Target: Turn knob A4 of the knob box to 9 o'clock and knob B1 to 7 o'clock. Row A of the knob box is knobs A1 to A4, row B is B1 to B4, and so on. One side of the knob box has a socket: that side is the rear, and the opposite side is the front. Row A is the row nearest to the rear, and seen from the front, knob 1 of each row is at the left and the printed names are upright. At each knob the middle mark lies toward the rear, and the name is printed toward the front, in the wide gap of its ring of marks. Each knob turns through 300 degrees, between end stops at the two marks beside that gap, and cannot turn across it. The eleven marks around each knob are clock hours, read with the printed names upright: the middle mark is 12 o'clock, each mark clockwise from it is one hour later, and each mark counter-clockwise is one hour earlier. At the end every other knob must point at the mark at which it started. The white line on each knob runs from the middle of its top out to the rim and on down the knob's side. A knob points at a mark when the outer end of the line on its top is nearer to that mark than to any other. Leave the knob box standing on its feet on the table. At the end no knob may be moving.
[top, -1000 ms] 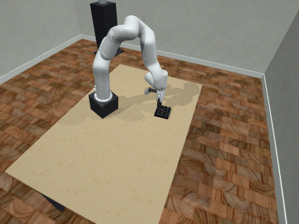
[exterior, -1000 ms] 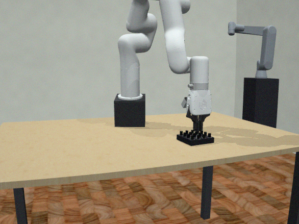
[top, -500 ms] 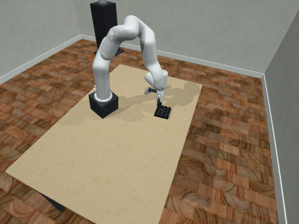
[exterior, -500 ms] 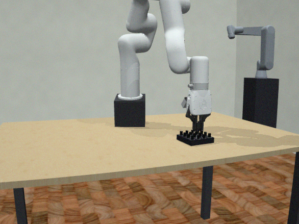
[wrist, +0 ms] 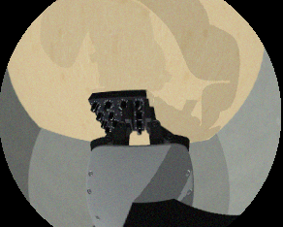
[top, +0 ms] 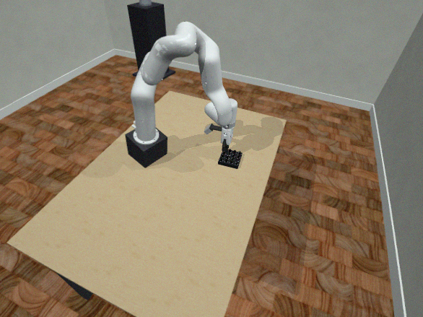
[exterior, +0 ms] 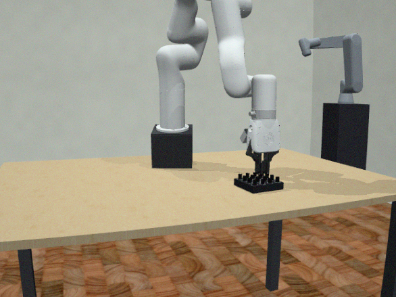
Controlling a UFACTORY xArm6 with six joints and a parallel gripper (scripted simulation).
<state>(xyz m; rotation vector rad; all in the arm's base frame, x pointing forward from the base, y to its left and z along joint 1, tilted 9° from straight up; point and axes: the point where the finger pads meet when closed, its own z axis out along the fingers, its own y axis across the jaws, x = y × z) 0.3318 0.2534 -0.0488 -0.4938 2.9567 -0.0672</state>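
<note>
The black knob box (top: 229,165) (exterior: 251,188) (wrist: 117,95) stands on the table, with several black knobs in rows on top. My gripper (top: 225,149) (exterior: 263,172) (wrist: 139,106) points down over the edge of the box nearest the arm. Its fingers are a little apart, with a narrow gap between them, and appear open, low among the knobs there. In the wrist view, a column of knobs shows in line with the gap. The fingers hide some knobs. The socket, printed names, marks and white lines are too small or hidden to read.
The tabletop (top: 151,209) (exterior: 101,199) carries the arm's black base block (top: 146,151) (exterior: 171,149). Neighbouring knobs stand close beside the fingers. A second, grey arm (exterior: 352,63) on a black pedestal (top: 148,32) (exterior: 345,134) is beyond the table.
</note>
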